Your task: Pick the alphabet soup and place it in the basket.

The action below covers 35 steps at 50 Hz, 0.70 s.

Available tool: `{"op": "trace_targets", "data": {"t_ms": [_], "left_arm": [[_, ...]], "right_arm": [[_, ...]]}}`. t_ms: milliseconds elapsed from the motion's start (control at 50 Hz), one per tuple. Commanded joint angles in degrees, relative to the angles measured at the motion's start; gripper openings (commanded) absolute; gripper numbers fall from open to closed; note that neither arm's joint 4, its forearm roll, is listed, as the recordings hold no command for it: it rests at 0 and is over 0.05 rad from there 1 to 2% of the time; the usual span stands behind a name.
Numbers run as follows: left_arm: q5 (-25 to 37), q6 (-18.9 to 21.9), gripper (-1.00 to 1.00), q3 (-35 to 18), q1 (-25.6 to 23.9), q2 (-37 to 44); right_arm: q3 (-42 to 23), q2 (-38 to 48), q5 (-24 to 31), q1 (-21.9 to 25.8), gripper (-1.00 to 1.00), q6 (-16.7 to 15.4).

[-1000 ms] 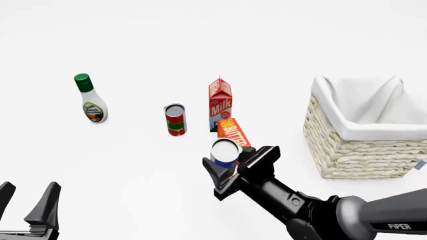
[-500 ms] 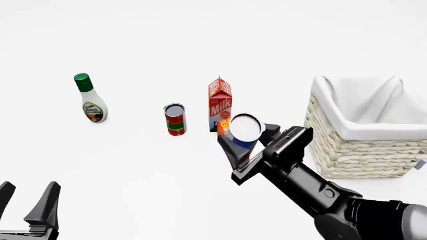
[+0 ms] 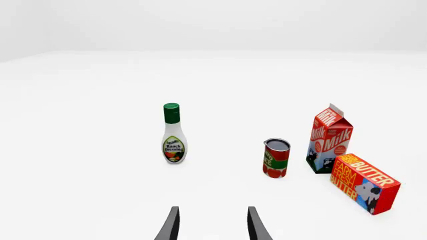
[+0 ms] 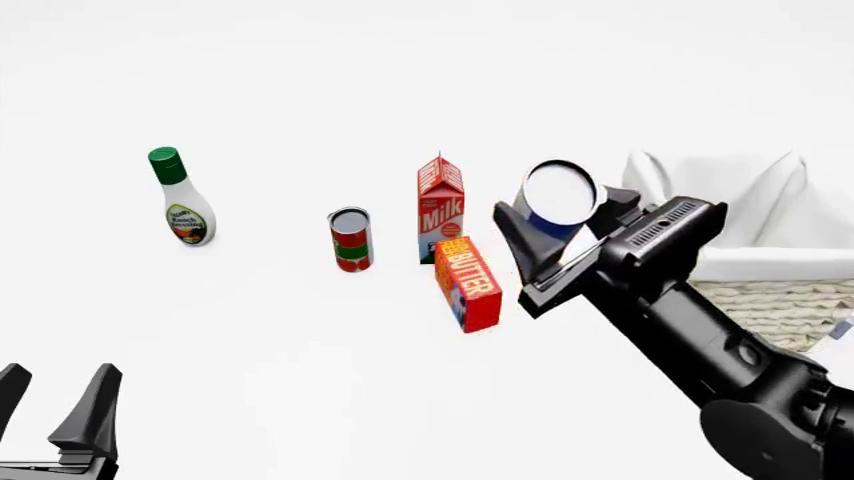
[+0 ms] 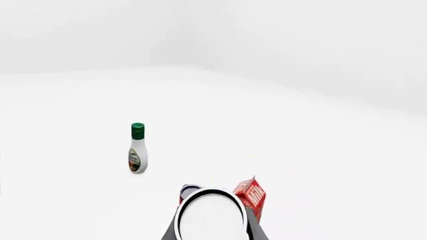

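My right gripper (image 4: 554, 225) is shut on the alphabet soup (image 4: 559, 194), a small can with a silvery-white flat top, and holds it high above the table, just left of the basket (image 4: 727, 300). The can's top fills the near part of the right wrist view (image 5: 211, 216). The cream-white wicker basket with its white cloth liner stands at the right, partly hidden behind my right arm. My left gripper (image 4: 54, 400) is open and empty at the near left corner; its fingertips (image 3: 171, 225) show in the left wrist view.
A red-and-green can (image 4: 351, 240), a red milk carton (image 4: 441, 208) and an orange butter box (image 4: 469, 283) stand in the middle of the table. A green-capped dressing bottle (image 4: 179, 198) stands at the far left.
My right gripper has lifted the alphabet soup up and to the right, toward the basket, uncovering the butter box. The left arm has not moved.
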Motion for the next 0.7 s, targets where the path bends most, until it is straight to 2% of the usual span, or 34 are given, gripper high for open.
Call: {"op": "trace_targets", "data": {"t_ms": [20, 280, 700], "left_arm": [[0.0, 0.0, 1.00, 0.0, 0.0, 0.0], [0.0, 0.0, 1.00, 0.0, 0.0, 0.0], [0.0, 0.0, 1.00, 0.0, 0.0, 0.0]], "right_arm": [[-2.3, -4.9, 4.6, -4.1, -1.00, -1.5], [-5.1, -8.6, 10.2, -9.2, -1.00, -4.1], [-5.9, -13.5, 15.2, -19.3, -1.00, -4.9]]}}
